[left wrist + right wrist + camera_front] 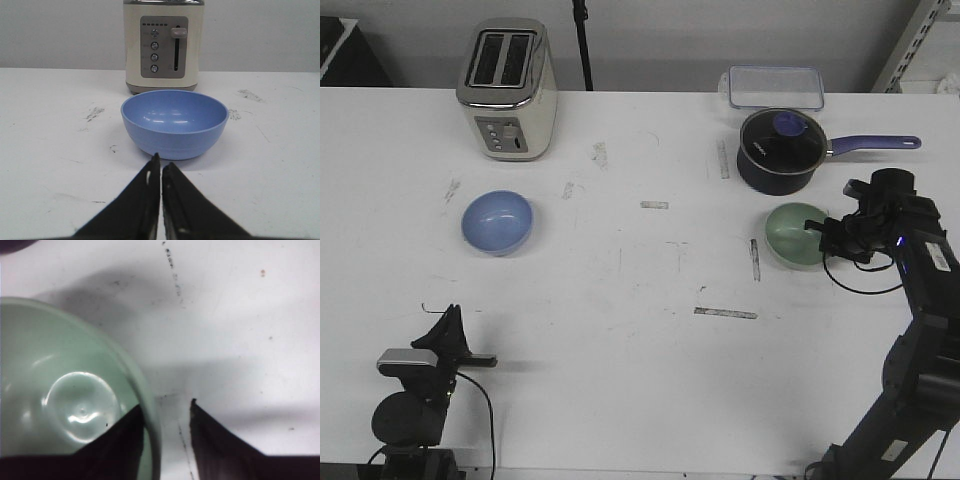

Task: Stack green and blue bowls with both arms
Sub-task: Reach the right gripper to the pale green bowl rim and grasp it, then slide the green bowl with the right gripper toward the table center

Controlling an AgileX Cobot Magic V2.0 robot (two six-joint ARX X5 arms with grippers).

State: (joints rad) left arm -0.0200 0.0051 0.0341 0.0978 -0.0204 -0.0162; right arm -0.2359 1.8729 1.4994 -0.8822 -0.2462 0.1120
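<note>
Green bowl (795, 235) beside saucepan (779, 150), blue bowl (497, 222) before toaster (508, 89)

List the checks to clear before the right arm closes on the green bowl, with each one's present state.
1. Right end effector open: ok.
2. Fingers straddle the green bowl rim, one inside, one outside: ok.
3. Green bowl clear of the saucepan: ok, a small gap shows.
4. Blue bowl upright and empty: ok.
5. Left end effector ready to grasp: not ok, shut and short of the blue bowl.
6. How deep the right fingers reach over the rim: cannot tell.
</note>
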